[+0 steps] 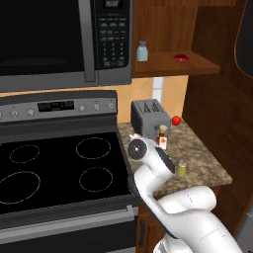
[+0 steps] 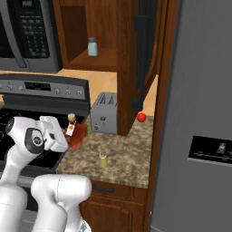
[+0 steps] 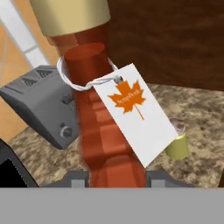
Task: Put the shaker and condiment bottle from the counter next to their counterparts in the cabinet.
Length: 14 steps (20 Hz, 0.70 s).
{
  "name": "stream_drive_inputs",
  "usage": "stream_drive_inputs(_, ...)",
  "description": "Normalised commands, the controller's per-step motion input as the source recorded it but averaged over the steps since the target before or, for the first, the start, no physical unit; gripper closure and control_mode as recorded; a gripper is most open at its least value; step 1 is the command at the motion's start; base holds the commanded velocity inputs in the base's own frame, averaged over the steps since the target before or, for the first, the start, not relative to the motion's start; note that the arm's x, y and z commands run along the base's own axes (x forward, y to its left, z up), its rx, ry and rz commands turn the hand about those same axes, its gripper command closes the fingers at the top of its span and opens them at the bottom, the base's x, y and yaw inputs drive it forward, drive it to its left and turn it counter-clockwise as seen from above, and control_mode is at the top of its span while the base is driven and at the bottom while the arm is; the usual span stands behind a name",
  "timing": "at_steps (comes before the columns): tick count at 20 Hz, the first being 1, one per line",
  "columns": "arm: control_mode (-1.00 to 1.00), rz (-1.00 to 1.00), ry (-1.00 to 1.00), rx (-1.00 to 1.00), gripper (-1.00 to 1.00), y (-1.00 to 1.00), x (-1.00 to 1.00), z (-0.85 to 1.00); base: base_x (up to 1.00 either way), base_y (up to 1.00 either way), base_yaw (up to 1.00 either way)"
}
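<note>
Gripper is at the condiment bottle, jaws either side of its lower ribbed body, holding it. Bottle is amber-red, tan cap, white tag tied at the neck with white string; tag has an orange maple leaf with small writing across it, too small to read. In the base views the bottle is held up off the table in front of the grey toaster, near the stove. Shaker sits on the table nearer the front edge, apart from the bottle. Red tomato right of toaster. Cabinet shelf holds pale blue shaker and red rounded item. Microwave left, keypad text illegible.
</note>
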Motion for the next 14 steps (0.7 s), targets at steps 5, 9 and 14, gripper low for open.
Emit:
stream_drive_inputs(5, -1.0, 0.0, -0.08, 0.0, 1.0, -0.04, -0.08, 0.81, 0.0, 0.0, 0.0)
stream_drive_inputs(9, -1.0, 0.0, 0.0, 0.0, 1.0, -0.07, -0.15, 0.85, 0.0, 0.0, 0.0)
stream_drive_inputs(14, -1.0, -0.05, 0.06, 0.0, 1.0, -0.24, -0.36, 0.85, 0.0, 0.0, 0.0)
